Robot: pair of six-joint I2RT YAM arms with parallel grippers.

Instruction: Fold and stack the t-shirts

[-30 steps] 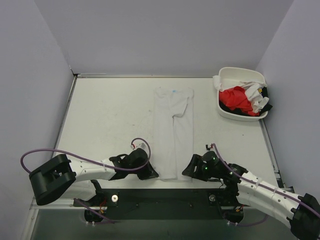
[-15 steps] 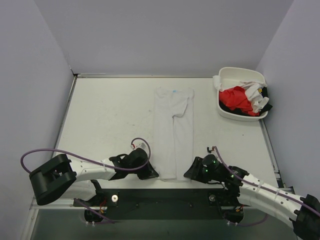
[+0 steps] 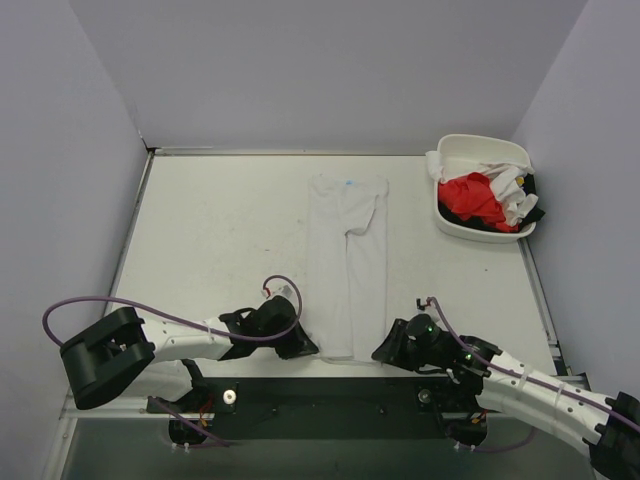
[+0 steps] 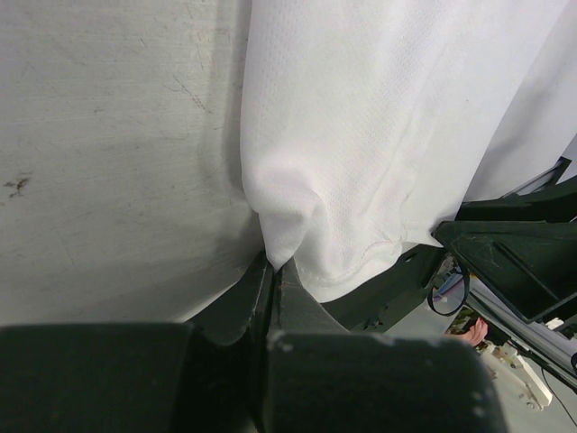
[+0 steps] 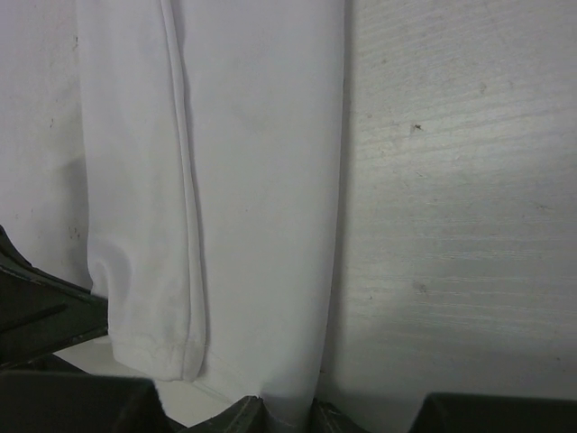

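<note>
Left wrist view: left tool pinches a hem corner of the folded white cloth t-shirt, right tool narrow about the other, grip unconfirmed; next likely an even lift collarward.

The shirt lies on the table centre, tub far right.

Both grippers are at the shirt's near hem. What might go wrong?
The right gripper has only the very corner of the white t-shirt between its fingertips, so the cloth may slip out on lifting. The left gripper pinches a bunched hem, which may carry wrinkles into the fold.
</note>
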